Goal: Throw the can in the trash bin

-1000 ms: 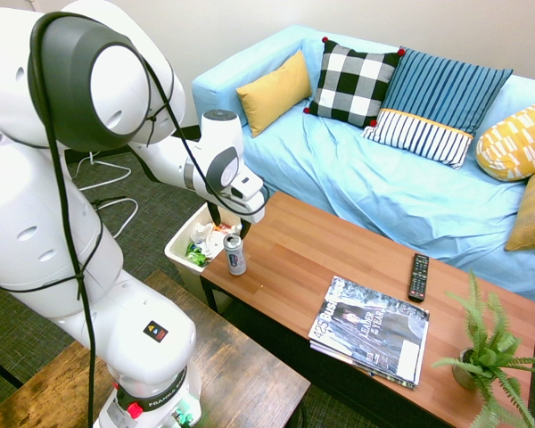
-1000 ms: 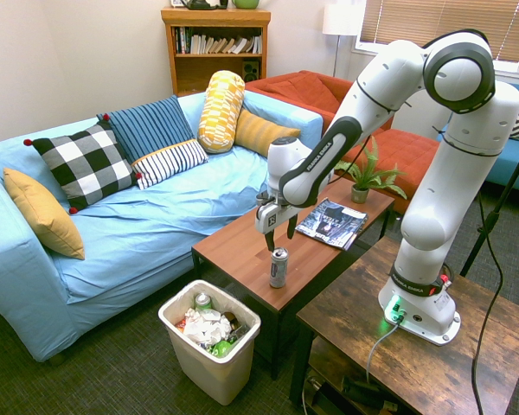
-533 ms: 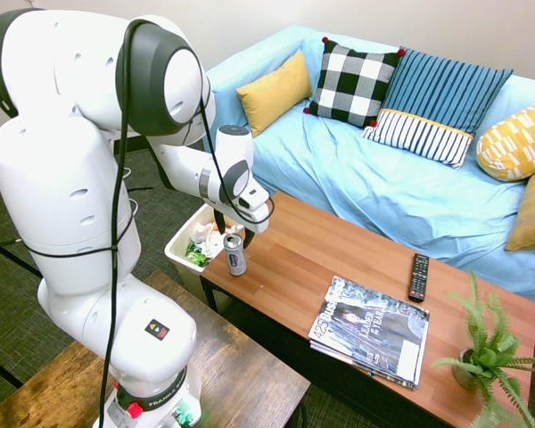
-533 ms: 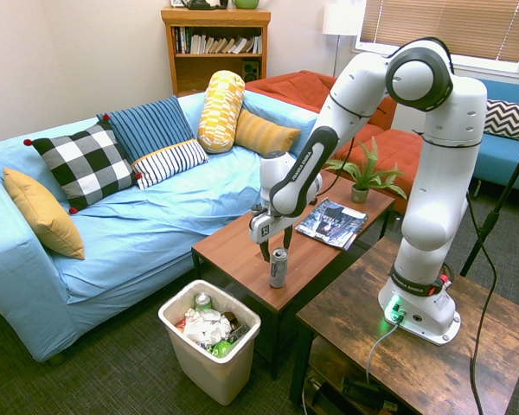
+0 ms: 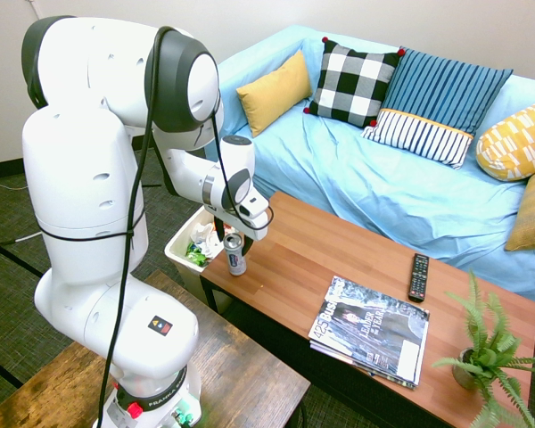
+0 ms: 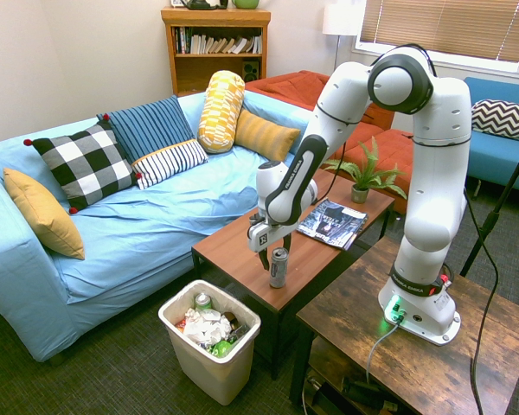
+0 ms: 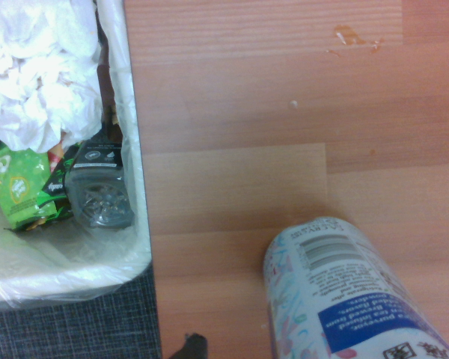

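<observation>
The can (image 5: 235, 255) stands upright on the corner of the wooden coffee table (image 5: 321, 254), close to the edge above the trash bin. It is silver with a blue-and-white label and also shows in the second exterior view (image 6: 278, 269) and the wrist view (image 7: 344, 292). My gripper (image 5: 233, 234) hangs right over the can's top, open, its fingers reaching down beside the rim (image 6: 272, 253) without closing on it. The white trash bin (image 5: 180, 241) sits on the floor just off that table corner, lined with a bag and full of paper and wrappers (image 6: 209, 341) (image 7: 131, 187).
A magazine (image 5: 370, 330), a black remote (image 5: 418, 276) and a potted plant (image 5: 486, 357) lie further along the coffee table. A blue sofa (image 5: 374, 187) with cushions runs behind it. A dark wooden table (image 5: 223, 374) stands in front.
The gripper has come down a little and shifted closer to the can's top, staying open. The arm's upper links have swung upright. The can has not moved.
</observation>
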Robot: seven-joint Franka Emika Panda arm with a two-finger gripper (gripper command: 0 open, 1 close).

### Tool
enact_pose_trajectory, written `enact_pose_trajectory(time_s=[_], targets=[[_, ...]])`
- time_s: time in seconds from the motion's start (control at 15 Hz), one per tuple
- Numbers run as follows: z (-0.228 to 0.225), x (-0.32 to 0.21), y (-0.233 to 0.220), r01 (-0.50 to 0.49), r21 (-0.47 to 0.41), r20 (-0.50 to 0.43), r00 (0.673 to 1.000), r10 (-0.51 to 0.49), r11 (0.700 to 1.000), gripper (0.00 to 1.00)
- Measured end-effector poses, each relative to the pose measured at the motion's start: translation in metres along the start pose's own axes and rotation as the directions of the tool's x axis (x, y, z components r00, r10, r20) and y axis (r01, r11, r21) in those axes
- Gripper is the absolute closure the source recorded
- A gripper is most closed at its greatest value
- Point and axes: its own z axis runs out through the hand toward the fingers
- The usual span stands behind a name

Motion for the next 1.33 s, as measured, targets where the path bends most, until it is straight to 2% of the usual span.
enact_pose_trajectory(time_s=[0.47,0.73,0.87,1.13,1.33], targets=[[0.010,0.004,0.000,-0.004,-0.014,0.016,1.000,0.005,1.000,1.00],[0.003,0.008,-0.005,-0.002,0.007,0.010,1.000,0.002,1.000,1.00],[-0.018,0.008,-0.011,0.007,0.037,-0.010,1.000,-0.006,0.999,1.00],[-0.091,-0.008,-0.045,0.041,0.079,-0.044,0.998,-0.037,0.996,1.00],[-0.118,-0.033,-0.076,0.068,0.098,-0.062,0.996,-0.062,0.993,1.00]])
